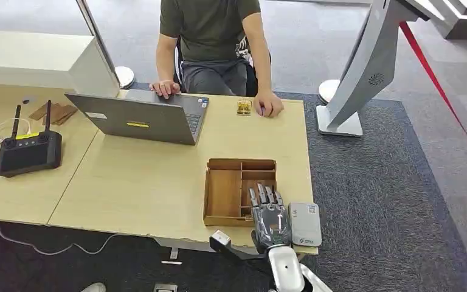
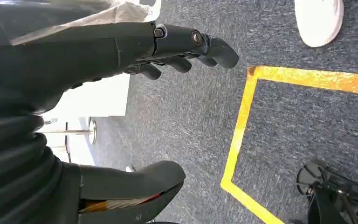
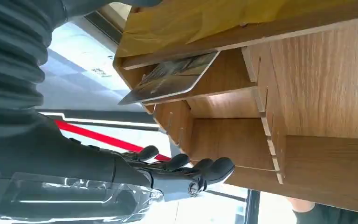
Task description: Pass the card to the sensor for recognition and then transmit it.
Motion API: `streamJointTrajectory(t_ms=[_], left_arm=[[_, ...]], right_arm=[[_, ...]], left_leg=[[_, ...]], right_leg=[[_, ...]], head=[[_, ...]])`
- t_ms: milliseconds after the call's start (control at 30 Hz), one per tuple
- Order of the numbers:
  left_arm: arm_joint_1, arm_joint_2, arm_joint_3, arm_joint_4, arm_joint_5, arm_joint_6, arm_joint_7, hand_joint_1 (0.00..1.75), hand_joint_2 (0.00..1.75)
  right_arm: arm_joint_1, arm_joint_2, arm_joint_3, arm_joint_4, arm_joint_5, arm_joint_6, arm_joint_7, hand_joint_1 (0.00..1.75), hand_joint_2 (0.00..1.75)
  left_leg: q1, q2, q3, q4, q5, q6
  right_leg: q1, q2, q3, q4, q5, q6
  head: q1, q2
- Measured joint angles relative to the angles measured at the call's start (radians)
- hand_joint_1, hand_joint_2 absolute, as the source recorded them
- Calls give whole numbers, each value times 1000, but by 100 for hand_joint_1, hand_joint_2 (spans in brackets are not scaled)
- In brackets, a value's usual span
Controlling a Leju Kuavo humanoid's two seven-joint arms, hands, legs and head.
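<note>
Table (image 1: 140, 182) first, pale wood, a person (image 1: 213, 36) seated at its far side behind the laptop (image 1: 143, 115). Wooden tray (image 1: 225, 194) sits near the front edge, and the right hand (image 1: 270, 213) hovers over its right compartments, fingers extended, grasping nothing. Sensor (image 1: 305, 223) lies just right of the tray. Card (image 3: 170, 77) leans inside a tray compartment (seen from the wrist). Left hand (image 2: 121, 51) hangs over carpet, released.

Silver arm w/ dark grey right hand (image 1: 272, 217), ribbed grey wrist cover; left hand (image 2: 121, 51) same.
</note>
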Motion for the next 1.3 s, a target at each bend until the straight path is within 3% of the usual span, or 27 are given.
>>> streamJointTrajectory(t_ms=[300,333,367,933,1300], left_arm=[[0,0,0,0,10,0,3,0,175],[0,0,0,0,10,0,3,0,175],[0,0,0,0,10,0,3,0,175],[0,0,0,0,26,5,3,0,175],[0,0,0,0,26,3,2,0,175]], right_arm=[[-1,9,-1,11,0,-1,-11,0,175],[-1,9,-1,13,0,-1,-11,31,175],[-1,10,-1,14,0,-1,-11,173,175],[-16,31,-2,39,-19,-9,-34,175,175],[-14,24,-24,3,7,-63,-1,175,175]], left_leg=[[0,0,0,0,0,0],[0,0,0,0,0,0],[0,0,0,0,0,0],[0,0,0,0,0,0],[0,0,0,0,0,0]], right_leg=[[0,0,0,0,0,0],[0,0,0,0,0,0],[0,0,0,0,0,0],[0,0,0,0,0,0],[0,0,0,0,0,0]], head=[[0,0],[0,0],[0,0],[0,0],[0,0]])
